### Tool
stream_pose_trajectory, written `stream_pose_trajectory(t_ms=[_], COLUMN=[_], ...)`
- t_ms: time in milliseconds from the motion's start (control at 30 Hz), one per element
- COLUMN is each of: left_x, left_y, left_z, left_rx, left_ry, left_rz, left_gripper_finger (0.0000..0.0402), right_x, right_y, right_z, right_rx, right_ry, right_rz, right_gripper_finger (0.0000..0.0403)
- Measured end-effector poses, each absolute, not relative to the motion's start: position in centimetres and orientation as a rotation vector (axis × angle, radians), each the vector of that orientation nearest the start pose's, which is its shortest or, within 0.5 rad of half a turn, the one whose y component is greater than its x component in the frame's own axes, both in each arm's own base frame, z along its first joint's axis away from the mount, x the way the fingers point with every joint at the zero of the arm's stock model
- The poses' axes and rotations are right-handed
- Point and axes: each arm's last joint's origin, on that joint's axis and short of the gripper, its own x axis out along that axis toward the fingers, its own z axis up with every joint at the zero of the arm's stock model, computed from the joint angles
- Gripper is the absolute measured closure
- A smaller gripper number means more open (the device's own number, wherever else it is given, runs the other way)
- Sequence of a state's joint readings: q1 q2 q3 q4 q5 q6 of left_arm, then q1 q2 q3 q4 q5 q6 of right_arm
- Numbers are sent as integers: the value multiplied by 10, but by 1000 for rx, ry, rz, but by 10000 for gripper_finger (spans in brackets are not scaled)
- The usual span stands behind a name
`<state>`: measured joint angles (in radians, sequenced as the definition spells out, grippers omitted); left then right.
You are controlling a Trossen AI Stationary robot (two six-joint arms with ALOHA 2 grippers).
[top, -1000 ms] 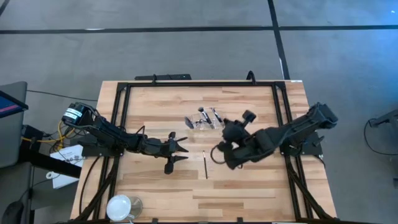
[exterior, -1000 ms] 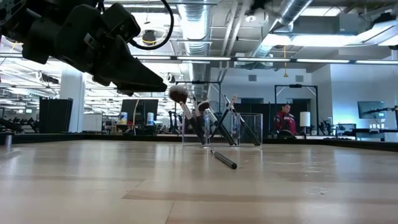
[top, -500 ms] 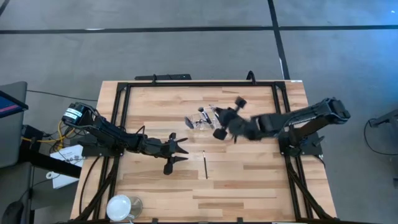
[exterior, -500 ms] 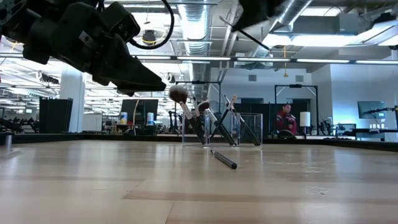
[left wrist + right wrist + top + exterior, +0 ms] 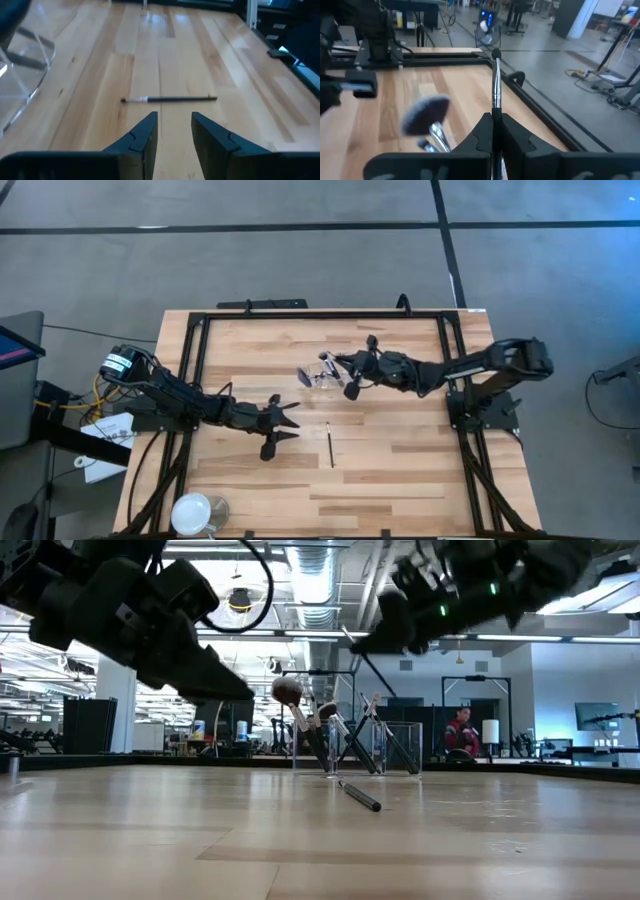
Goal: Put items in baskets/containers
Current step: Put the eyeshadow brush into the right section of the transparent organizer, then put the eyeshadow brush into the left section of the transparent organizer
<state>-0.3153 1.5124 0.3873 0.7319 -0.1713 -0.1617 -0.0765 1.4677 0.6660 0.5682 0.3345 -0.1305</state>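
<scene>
Right gripper (image 5: 495, 131) pinches a brush (image 5: 495, 82) over the tray (image 5: 322, 372) — left gripper (image 5: 173, 131) (fingers parted) waits.

The right arm reaches across the table with its right gripper (image 5: 494, 131) closed on a slim brush (image 5: 495, 85) that stands up between its fingers, while the left arm waits low, its left gripper (image 5: 173, 131) parted and empty.

The clear tray (image 5: 326, 372) is barely separable from the brushes (image 5: 334, 368) in it from above, too small to count. In the right wrist view the held brush (image 5: 495, 80) has its lower end hidden between the fingers (image 5: 482, 132), and a fan brush (image 5: 426, 113) is blurred. The tray's corner (image 5: 22, 75) is cut off in the left wrist view.
</scene>
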Motion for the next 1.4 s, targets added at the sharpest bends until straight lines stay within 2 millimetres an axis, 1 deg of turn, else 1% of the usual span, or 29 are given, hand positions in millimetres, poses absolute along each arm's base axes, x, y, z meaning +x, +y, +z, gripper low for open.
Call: stream_pose_trajectory(t_ms=[100,200,267,400,500,667,767,933,1033,1100,1200,1267,1333,1400], left_x=[239,236,236,235,235,235,235,235,235,235,235,236,236,236], left_y=[-73,-72,-72,-72,-72,-72,-72,-72,-72,-72,-72,-72,-72,-71], left_z=[131,129,128,127,127,128,128,128,128,128,128,128,128,128], left_rx=[-65,-88,-93,-95,-95,-96,-96,-96,-96,-96,-96,-97,-97,-92], left_ry=[408,419,423,424,423,419,417,416,416,416,416,416,415,411], left_rz=[-108,-103,-101,-101,-100,-101,-101,-101,-101,-101,-101,-102,-102,-101], left_gripper_finger=[286,286,286,286,286,286,286,286,286,286,286,286,286,286], right_x=[288,280,276,274,276,275,275,274,275,275,277,280,283,287], right_y=[-41,-48,-50,-53,-53,-53,-54,-49,-40,-29,-5,12,30,49], right_z=[185,168,158,142,136,132,131,137,145,152,161,163,164,161], right_rx=[-151,-138,-118,-108,-103,-38,-40,-41,-28,-16,39,90,137,179], right_ry=[224,181,173,211,237,248,262,241,200,167,128,133,161,211], right_rz=[-421,-418,-428,-436,-435,-467,-486,-482,-453,-411,-329,-271,-217,-165], right_gripper_finger=[397,397,394,386,381,367,351,318,297,283,263,250,237,223])
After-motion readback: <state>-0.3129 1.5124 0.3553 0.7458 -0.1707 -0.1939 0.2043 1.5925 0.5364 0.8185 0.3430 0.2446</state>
